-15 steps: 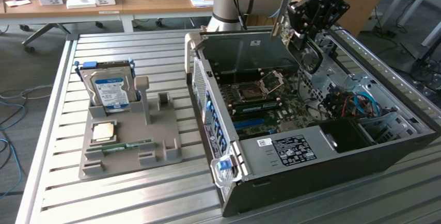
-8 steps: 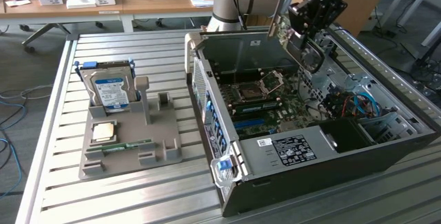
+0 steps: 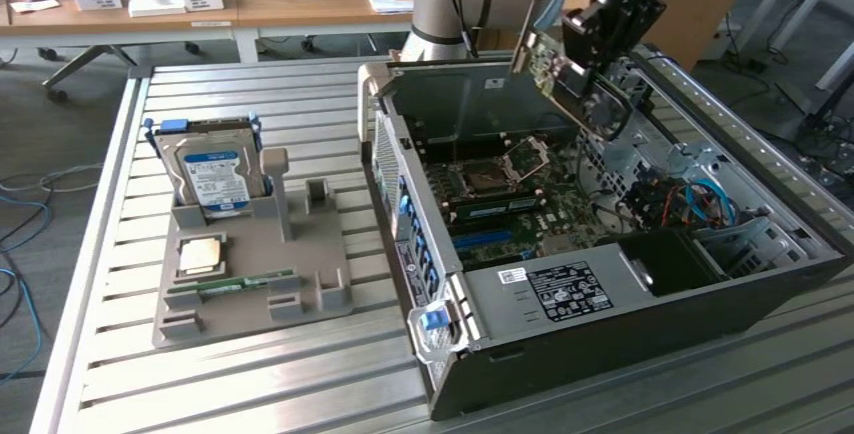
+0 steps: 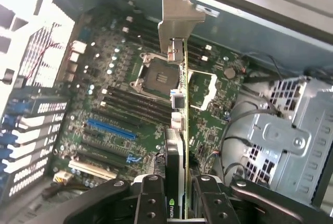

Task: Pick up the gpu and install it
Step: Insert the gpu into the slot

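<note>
Quick status from my remote seat. The gpu [image 3: 574, 79] is off the worktop [image 3: 267, 374] and up in the air, in the upper right of the exterior frame, over the far end of the open computer case [image 3: 641, 324]. The pincer [image 3: 594, 39] is clamped on it, jaws narrow, one finger on each flat face of the card.

The relation that matters: the card hangs straight out from the pincer [image 4: 179, 203], long axis running away from the wrist, with its silver bracket [image 4: 177, 18] at the far end. It's above the motherboard [image 3: 514, 204], not touching it. By my read, the blue slot [image 4: 110, 128] sits off to one side of the card's edge rather than under it, so the two aren't lined up.

The wrist view gives me the card edge-on against the processor socket [image 4: 153, 75] and the slots. The exterior view gives the height above the case, plus the hard drive [image 3: 214, 169] standing in its grey holder [image 3: 247, 284], well apart at middle left.
</note>
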### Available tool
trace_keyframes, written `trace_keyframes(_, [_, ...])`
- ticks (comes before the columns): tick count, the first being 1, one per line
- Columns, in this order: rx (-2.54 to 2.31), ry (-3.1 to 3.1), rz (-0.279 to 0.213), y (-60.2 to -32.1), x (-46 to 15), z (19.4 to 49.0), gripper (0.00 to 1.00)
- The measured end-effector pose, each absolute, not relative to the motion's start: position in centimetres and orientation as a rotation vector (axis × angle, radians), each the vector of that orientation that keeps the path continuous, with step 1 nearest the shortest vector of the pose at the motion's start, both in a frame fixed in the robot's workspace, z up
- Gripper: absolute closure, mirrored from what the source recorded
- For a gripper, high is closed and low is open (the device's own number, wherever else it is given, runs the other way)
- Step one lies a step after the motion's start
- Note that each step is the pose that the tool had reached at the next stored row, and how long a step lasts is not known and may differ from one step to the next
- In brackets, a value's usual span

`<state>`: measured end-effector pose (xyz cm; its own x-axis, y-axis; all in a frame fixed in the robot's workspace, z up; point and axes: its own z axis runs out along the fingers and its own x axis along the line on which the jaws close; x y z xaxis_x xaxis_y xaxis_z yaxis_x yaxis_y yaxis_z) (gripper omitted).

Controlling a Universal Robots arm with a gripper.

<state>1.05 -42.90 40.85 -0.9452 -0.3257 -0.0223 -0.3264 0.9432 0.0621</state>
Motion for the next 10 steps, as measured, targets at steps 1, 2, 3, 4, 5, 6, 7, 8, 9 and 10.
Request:
trace_keyframes(1, [-0.545, 3.081, 0.102, -42.9, 1.05, 40.85, 0.73])
trace_keyframes(2, [-0.576, 3.076, 0.102, -42.9, 1.05, 40.85, 0.73])
trace_keyframes(3, [-0.604, 3.071, 0.102, -42.9, 1.05, 40.84, 0.73])
trace_keyframes(4, [-0.631, 3.066, 0.102, -42.9, 1.05, 40.84, 0.73])
trace_keyframes(5, [-0.659, 3.061, 0.103, -42.9, 1.05, 40.84, 0.73])
trace_keyframes(6, [-0.686, 3.056, 0.103, -42.9, 1.05, 40.83, 0.73])
trace_keyframes(7, [-0.714, 3.05, 0.103, -42.9, 1.05, 40.83, 0.73])
trace_keyframes(8, [-0.742, 3.044, 0.103, -42.9, 1.05, 40.83, 0.73])
trace_keyframes(9, [-0.77, 3.037, 0.103, -42.9, 1.05, 40.83, 0.73])
trace_keyframes(10, [-0.799, 3.031, 0.103, -42.9, 1.05, 40.82, 0.73])
